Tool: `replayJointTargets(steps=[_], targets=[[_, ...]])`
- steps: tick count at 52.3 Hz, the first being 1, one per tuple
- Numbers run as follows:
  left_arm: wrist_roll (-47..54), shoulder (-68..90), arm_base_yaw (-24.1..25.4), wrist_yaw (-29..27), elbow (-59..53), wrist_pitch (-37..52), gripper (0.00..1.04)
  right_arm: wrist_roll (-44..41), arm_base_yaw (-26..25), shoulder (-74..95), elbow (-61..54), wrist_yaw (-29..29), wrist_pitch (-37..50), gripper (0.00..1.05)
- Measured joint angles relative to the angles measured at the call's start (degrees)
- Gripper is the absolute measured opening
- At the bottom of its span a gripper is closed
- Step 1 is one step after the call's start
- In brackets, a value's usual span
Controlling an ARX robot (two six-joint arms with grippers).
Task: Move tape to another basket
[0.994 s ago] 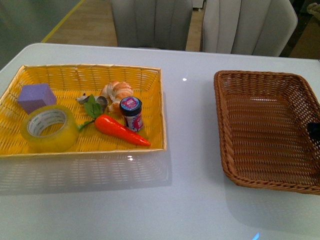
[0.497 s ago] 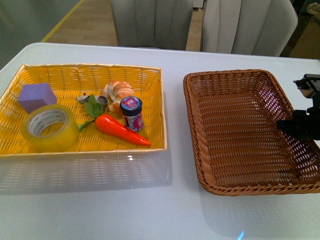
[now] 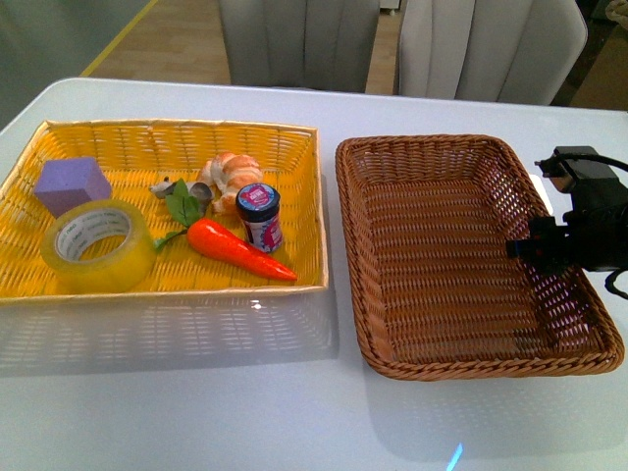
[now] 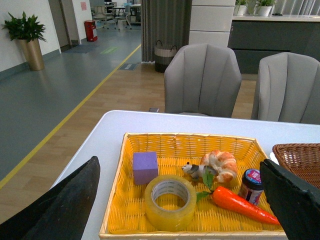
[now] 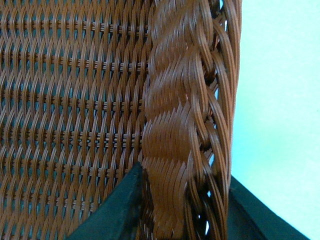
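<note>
On the near part of the white bench (image 3: pixel 196 412) nothing stands between me and the two baskets. The brown wicker basket (image 3: pixel 442 371) sits to the right, empty, its left rim just beside the yellow basket (image 3: pixel 167 293). My right gripper (image 3: pixel 520 248) is opening around its right-hand braided rim. The right wrist view shows the braid between the two dark fingers, one inside the wall and one outside. I judge that hold was there to position the basket close to the yellow one, so the carry will be short. The tape (image 3: pixel 96 245) lies in the yellow basket's near-left corner, flat, with its core facing up. That suits a grasp with one finger down the hole and one outside. Just right of it are a toy carrot (image 3: pixel 240 253) and a small jar (image 3: pixel 260 218). A purple block (image 3: pixel 71 184) and a croissant (image 3: pixel 231 182) lie farther back. My left gripper (image 4: pixel 178 165) is spread wide and empty, held well back from the tape on its near side and facing it. Two grey chairs (image 3: pixel 294 39) stand beyond the bench.
</note>
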Motion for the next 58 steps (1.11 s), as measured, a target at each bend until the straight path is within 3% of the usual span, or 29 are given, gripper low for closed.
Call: replayJointTargets(steps=[15, 17, 26, 30, 33, 35, 42, 50, 58], targets=[[0.00, 0.00, 0.00, 0.00, 0.00, 0.00, 0.96, 2.34, -5.20, -7.67, -3.37, -6.32, 3.34, 0.93], [0.00, 0.00, 0.00, 0.00, 0.00, 0.00, 0.96, 2.78, -5.90, -9.88, -4.24, -7.56, 4.17, 0.97], [0.00, 0.00, 0.00, 0.00, 0.00, 0.00, 0.96, 4.26, -8.15, -25.49, -11.82, -14.99, 8.94, 0.96], [-0.02, 0.00, 0.00, 0.00, 0.00, 0.00, 0.96, 6.12, -7.48, -31.28, -21.62, -5.38, 29.90, 0.82], [0.00, 0.00, 0.00, 0.00, 0.00, -0.02, 0.96, 6.95, -6.78, -35.28, -30.18, -2.12, 43.58, 0.68], [0.00, 0.00, 0.00, 0.00, 0.00, 0.00, 0.96, 7.13, -6.38, -37.24, -33.31, -1.57, 46.86, 0.61], [0.00, 0.00, 0.00, 0.00, 0.00, 0.00, 0.96, 7.28, -4.98, -43.28, -40.33, -0.24, 48.22, 0.38], [0.00, 0.00, 0.00, 0.00, 0.00, 0.00, 0.96, 7.26, -3.10, -52.61, -48.35, 1.42, 46.60, 0.02], [0.00, 0.00, 0.00, 0.00, 0.00, 0.00, 0.96, 7.50, 0.44, -62.01, -53.88, 5.27, 42.36, 0.02]])
